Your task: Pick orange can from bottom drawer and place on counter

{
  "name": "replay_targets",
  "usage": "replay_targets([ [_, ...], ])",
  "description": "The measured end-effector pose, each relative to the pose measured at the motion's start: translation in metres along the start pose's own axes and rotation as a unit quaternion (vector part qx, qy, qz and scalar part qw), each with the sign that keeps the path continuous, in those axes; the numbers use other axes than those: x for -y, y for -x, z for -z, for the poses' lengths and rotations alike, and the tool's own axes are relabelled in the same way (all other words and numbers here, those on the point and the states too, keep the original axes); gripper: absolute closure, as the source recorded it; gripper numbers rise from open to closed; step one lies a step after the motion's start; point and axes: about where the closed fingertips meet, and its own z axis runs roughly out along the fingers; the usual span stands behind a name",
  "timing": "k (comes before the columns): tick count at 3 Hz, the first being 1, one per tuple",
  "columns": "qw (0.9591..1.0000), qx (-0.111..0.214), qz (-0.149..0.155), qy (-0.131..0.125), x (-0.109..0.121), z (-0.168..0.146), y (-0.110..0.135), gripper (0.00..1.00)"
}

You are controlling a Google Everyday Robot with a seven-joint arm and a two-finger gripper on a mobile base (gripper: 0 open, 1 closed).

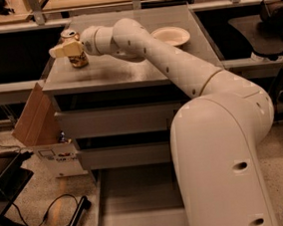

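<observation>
Reaching over the back left part of the table, the white arm carries its pincer out from the right, with the tan fingers pointing left. The pincer is open around the orange can: one finger crosses the front of the can's upper body, and the other is hidden behind it. The can stands upright near the table's left edge, its silver top showing above the finger and its mottled orange-gold lower half showing below. Its base rests on the grey surface.

A white bowl sits on the same surface toward the back right, well apart from the can, with the arm passing between them.

Below the table, the two upper drawers are shut, their grey fronts flush with each other. The bottom drawer is pulled out toward the camera, and its flat grey floor is visible to the left of the robot's bulky white base, which hides the drawer's right side.

On the floor to the left of the cabinet, an open cardboard box leans beside the drawers. In front of it, a dark cable loops across the speckled floor.
</observation>
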Motion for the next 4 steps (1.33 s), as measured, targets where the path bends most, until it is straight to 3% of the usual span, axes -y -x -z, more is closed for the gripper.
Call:
replay_targets([
  [1,1.0000,0.000,-0.002,0.007,0.002,0.007,0.003,0.00],
  [2,0.9998,-0.011,0.004,0.019,0.019,0.032,0.019,0.00],
  [3,0.9989,-0.035,0.009,0.031,0.051,0.108,0.057,0.00],
  [4,0.9959,-0.072,-0.014,0.052,0.055,0.172,0.059,0.00],
])
